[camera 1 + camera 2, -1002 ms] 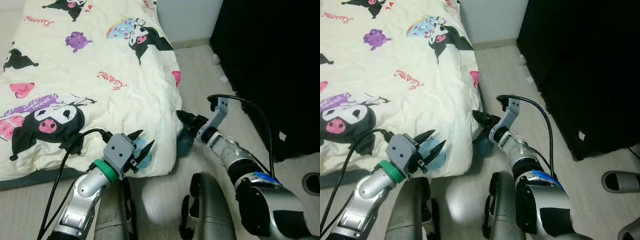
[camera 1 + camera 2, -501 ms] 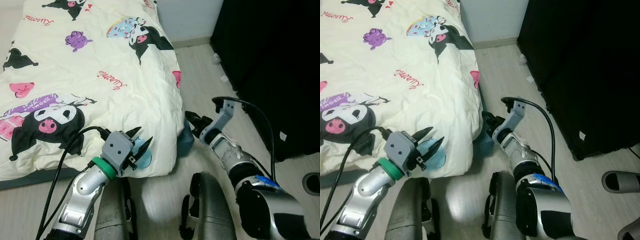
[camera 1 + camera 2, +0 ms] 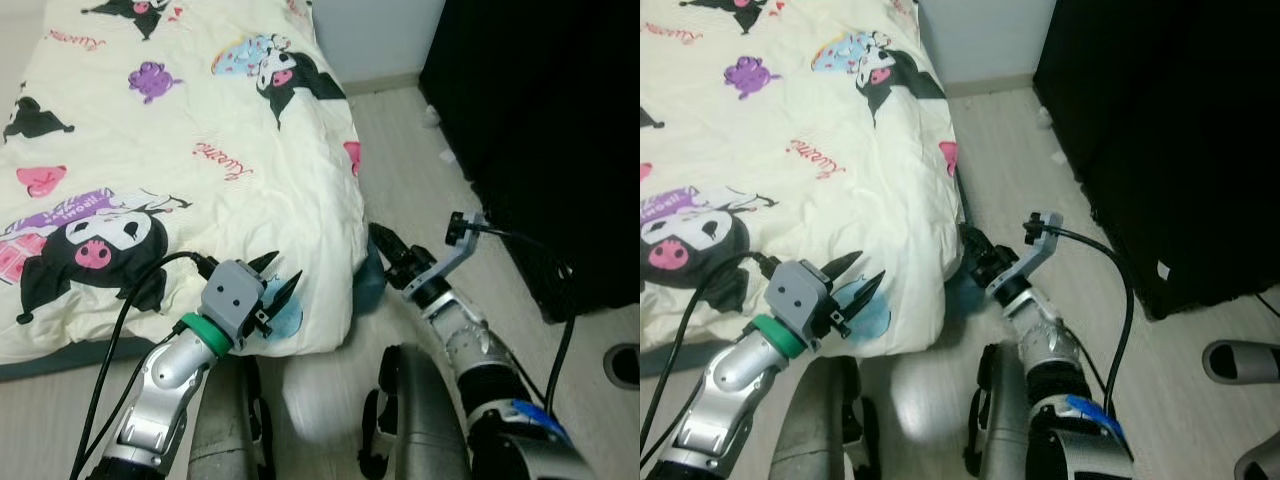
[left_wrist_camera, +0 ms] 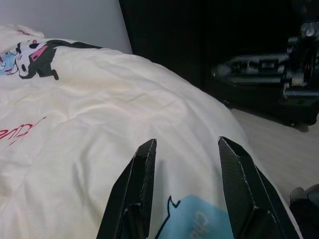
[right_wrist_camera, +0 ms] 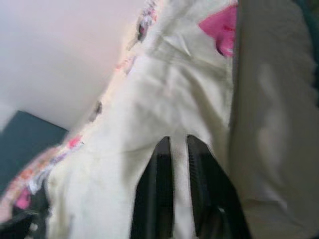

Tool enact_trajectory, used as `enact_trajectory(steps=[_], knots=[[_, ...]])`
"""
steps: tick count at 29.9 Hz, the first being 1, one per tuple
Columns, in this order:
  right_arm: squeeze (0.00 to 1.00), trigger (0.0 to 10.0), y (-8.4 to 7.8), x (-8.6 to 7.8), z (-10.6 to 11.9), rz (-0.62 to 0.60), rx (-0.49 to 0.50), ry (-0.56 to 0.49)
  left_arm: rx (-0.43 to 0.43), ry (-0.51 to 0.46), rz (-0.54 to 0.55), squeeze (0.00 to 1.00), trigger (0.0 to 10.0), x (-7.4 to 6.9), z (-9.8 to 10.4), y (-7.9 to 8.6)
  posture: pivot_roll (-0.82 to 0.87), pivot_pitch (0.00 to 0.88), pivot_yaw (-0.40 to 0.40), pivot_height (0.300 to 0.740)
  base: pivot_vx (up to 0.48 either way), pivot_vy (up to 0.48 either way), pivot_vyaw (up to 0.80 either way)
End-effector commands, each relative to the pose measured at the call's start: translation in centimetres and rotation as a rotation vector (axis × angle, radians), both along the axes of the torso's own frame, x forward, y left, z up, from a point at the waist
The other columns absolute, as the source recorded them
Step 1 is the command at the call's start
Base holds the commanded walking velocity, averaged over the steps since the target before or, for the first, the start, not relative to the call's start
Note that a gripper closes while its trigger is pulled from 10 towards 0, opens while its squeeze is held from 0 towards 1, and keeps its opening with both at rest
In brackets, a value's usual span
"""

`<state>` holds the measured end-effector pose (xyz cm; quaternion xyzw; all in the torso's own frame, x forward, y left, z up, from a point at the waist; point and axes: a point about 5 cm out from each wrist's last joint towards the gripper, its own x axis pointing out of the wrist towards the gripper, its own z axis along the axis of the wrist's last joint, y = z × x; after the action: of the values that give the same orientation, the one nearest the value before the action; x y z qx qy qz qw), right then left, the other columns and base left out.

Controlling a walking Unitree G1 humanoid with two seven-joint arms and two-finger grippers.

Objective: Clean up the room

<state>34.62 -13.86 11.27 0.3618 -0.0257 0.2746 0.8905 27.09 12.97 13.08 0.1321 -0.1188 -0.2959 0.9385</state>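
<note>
Cream cartoon-print duvet [image 3: 190, 150] is draped over the bed's near-right corner, where the right gripper [image 3: 385, 243], fingers nearly closed, is aimed, seemingly to tidy it, while the left gripper [image 3: 275, 285] is held open above the near hem.

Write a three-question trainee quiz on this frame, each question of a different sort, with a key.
1. True or false: the left gripper is open above the quilt.
2. What is the right gripper nearest? A) the quilt's hanging edge B) a chair C) a lamp
3. Fill in: the floor runs between the bed and a tall ____ cabinet.

Key: 1 true; 2 A; 3 black.
</note>
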Motion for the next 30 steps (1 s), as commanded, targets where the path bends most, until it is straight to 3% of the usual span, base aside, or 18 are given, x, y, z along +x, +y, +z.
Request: enact_trajectory(steps=[1,8,12,20,22,30], knots=[[1.00,10.0,-0.3,-0.7,-0.9,0.000,0.048,0.016,0.017,0.030,-0.004,0.00,10.0,-0.5,-0.9,0.0,0.08,0.272,0.047,0.604,0.000,0.000,0.00],[1.00,10.0,0.2,-1.5,-1.5,0.052,0.111,0.031,-0.004,0.036,-0.072,0.00,10.0,-1.1,-0.6,-0.7,0.09,0.271,0.049,0.604,0.000,0.000,0.00],[1.00,10.0,0.5,-1.5,-2.9,0.068,0.068,0.136,0.005,0.040,-0.112,0.00,10.0,-1.6,-0.5,-0.8,0.09,0.280,0.050,0.604,0.000,0.000,0.00],[1.00,10.0,0.8,-1.0,-3.2,0.109,0.065,0.204,-0.052,-0.002,-0.031,0.00,10.0,-1.4,0.9,0.6,0.10,0.299,0.042,0.604,0.000,0.000,0.00],[1.00,10.0,1.7,-0.4,-3.1,0.165,0.020,0.250,-0.047,-0.011,-0.012,0.00,10.0,-1.6,1.1,1.0,0.12,0.314,0.020,0.604,0.000,0.000,0.00],[1.00,10.0,3.4,0.4,-1.6,0.264,0.055,0.223,-0.035,-0.016,0.026,0.00,10.0,-2.2,1.3,1.6,0.14,0.323,-0.007,0.604,0.000,0.000,0.00]])
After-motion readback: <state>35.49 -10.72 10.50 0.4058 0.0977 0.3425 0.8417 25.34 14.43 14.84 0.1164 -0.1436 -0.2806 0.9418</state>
